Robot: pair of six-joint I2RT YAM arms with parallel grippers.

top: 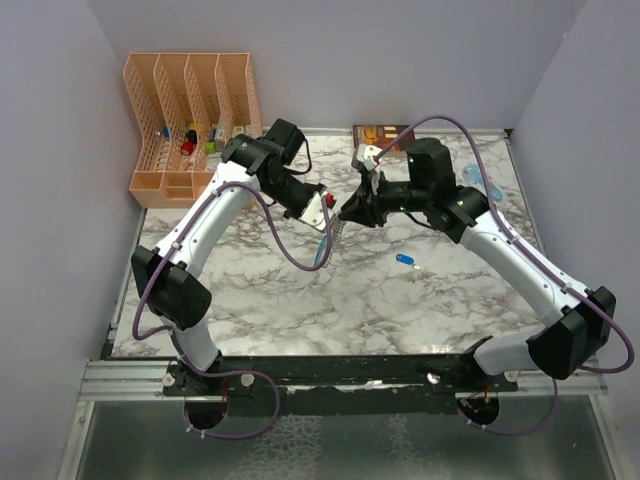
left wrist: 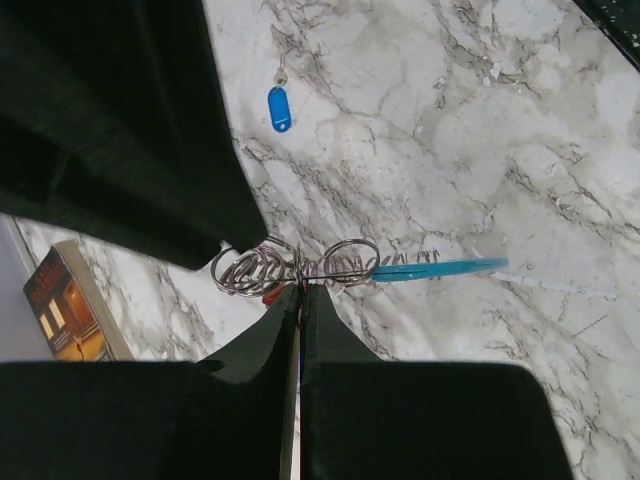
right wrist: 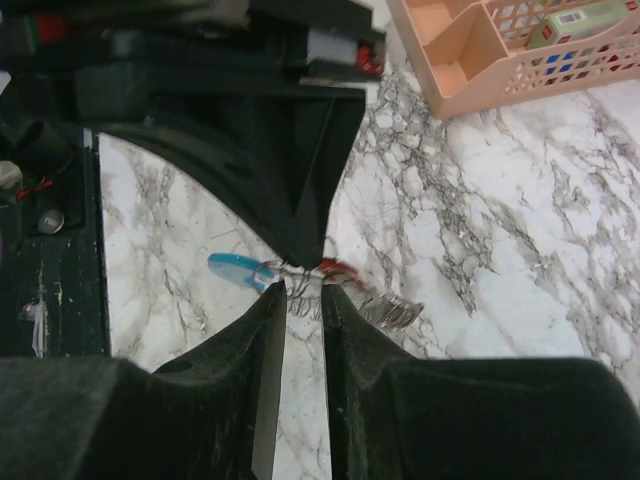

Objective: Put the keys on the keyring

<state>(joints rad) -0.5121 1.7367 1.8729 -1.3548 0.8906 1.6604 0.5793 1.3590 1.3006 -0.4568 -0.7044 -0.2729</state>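
Above the table's middle my left gripper [top: 325, 212] is shut on the keyring [left wrist: 295, 266], a bunch of grey metal rings whose light-blue strap [left wrist: 430, 268] trails to one side. The red key [right wrist: 345, 270] sits at the rings, its tag peeking out beside my left jaws. My right gripper [right wrist: 303, 292] meets the left one tip to tip. Its jaws stand a narrow gap apart, with ring wire filling that gap. Alone on the marble, to the right of both grippers, lies the dark blue key [top: 405, 260], also in the left wrist view [left wrist: 280, 108].
An orange desk organizer [top: 190, 110] stands at the back left. A book [top: 378, 133] lies at the back edge behind the grippers. A pale-blue see-through object [top: 470, 175] rests at the back right, behind my right arm.
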